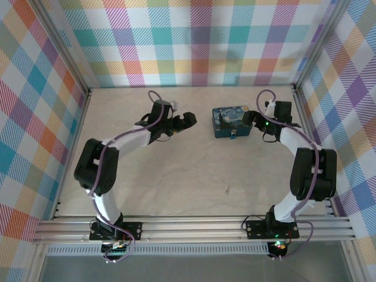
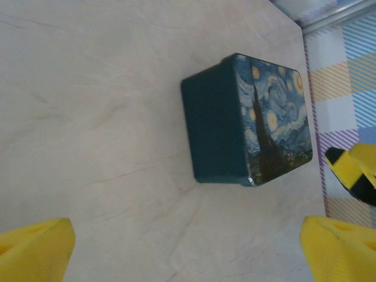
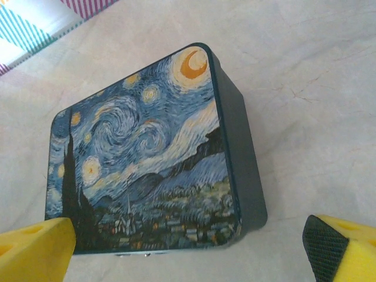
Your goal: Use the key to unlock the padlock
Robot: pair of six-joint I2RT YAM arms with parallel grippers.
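Note:
A dark-blue tin (image 1: 230, 121) with a swirly night-sky lid stands toward the back right of the table. At its near edge a tiny blue and silvery piece shows, the padlock (image 1: 233, 135). The key is out of view. My left gripper (image 1: 183, 124) hovers open to the left of the tin, a short gap away. In the left wrist view the tin (image 2: 247, 120) lies ahead of the open left gripper (image 2: 188, 258), with bare table between the yellow fingertips (image 2: 36, 251). My right gripper (image 1: 256, 126) stands open just right of the tin. The right wrist view looks down on the tin lid (image 3: 141, 153) from the open right gripper (image 3: 188, 255).
Metal frame posts and checkered walls (image 1: 194, 41) close in the table on the back and both sides. A yellow finger of the right gripper (image 2: 354, 170) shows beyond the tin in the left wrist view. Bare beige tabletop (image 1: 194, 176) spreads in front of the tin.

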